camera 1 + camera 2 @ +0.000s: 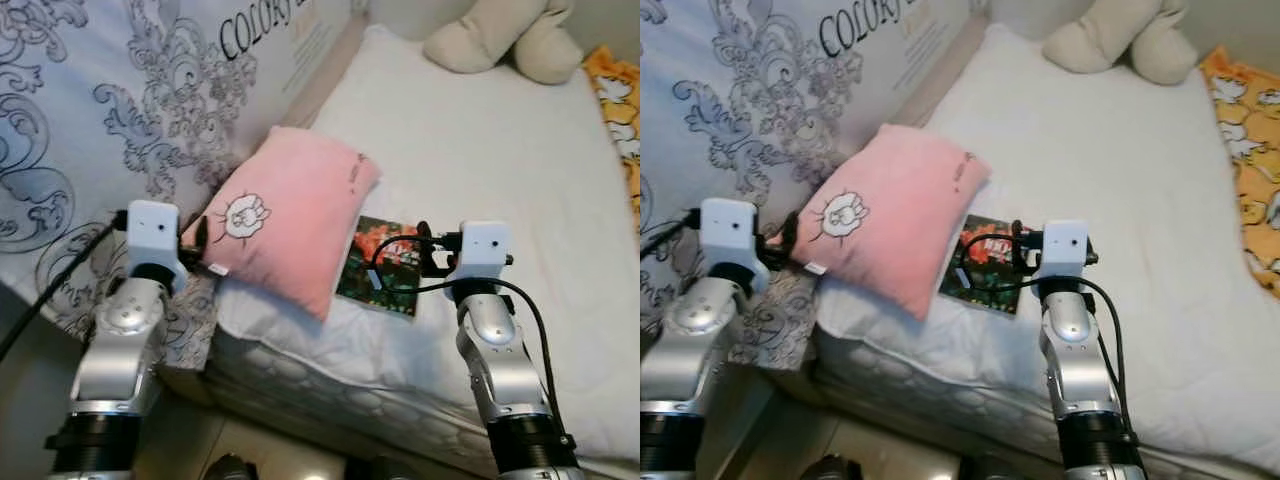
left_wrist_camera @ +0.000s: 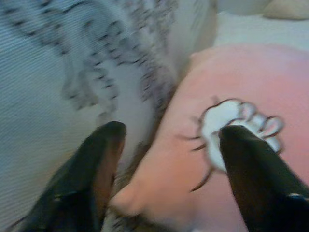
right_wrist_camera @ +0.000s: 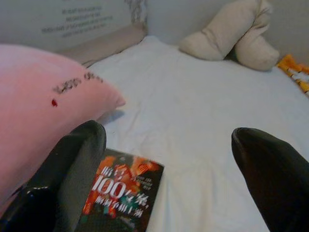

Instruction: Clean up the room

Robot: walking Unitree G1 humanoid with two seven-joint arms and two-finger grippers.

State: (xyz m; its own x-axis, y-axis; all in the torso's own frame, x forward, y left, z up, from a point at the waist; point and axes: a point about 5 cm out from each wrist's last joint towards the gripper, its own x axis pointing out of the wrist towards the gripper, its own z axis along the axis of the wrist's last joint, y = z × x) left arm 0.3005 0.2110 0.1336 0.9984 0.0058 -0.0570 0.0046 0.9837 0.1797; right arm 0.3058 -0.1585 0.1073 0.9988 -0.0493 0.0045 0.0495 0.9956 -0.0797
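Note:
A pink pillow (image 1: pixel 290 215) with a white paw print lies near the front edge of the white bed (image 1: pixel 480 160), leaning on the patterned headboard. My left gripper (image 1: pixel 205 250) is open at the pillow's near left corner; in the left wrist view the corner of the pillow (image 2: pixel 231 87) sits between the spread fingers (image 2: pixel 104 159). A book (image 1: pixel 385 262) with a red and green cover lies flat on the sheet, tucked partly under the pillow's right edge. My right gripper (image 1: pixel 425 250) hovers open just above the book's near right side, and the book (image 3: pixel 120 193) shows beside one finger (image 3: pixel 79 159).
A grey-white patterned headboard stands along the bed's left side. A beige plush toy (image 1: pixel 500 35) lies at the far end and an orange patterned cloth (image 1: pixel 620 110) at the right edge. The mattress's front edge (image 1: pixel 330 385) is just below my arms.

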